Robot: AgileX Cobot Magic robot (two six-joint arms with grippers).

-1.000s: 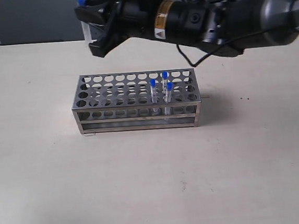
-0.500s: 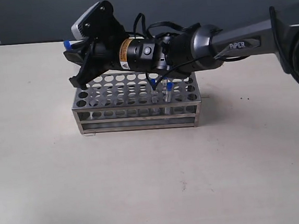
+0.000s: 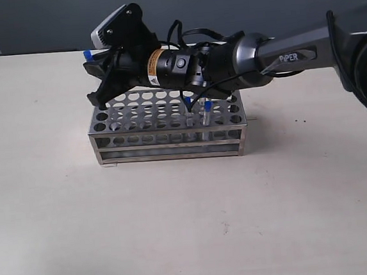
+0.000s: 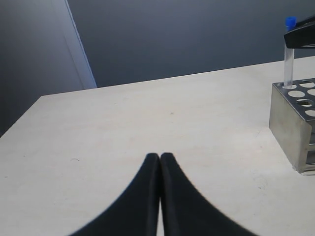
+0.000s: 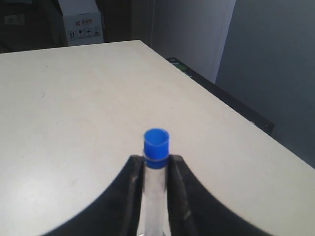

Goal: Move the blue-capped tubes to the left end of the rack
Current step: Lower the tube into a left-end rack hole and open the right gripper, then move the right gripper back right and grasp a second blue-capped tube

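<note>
Right jaws (image 5: 156, 166) grip one blue-capped tube (image 5: 156, 143) at the rack (image 3: 163, 123)'s left end; three others (image 3: 188, 111) wait rightward; left jaws (image 4: 160, 162) closed, empty

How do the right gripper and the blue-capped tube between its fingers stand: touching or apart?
Touching. The right wrist view shows the right gripper closed against both sides of the blue-capped tube, just under its cap, with no gap on either side.

The gripped blue-capped tube (image 3: 88, 55) has been lowered from the frame's top edge to the rack's (image 3: 164, 139) left end, upper left.
</note>
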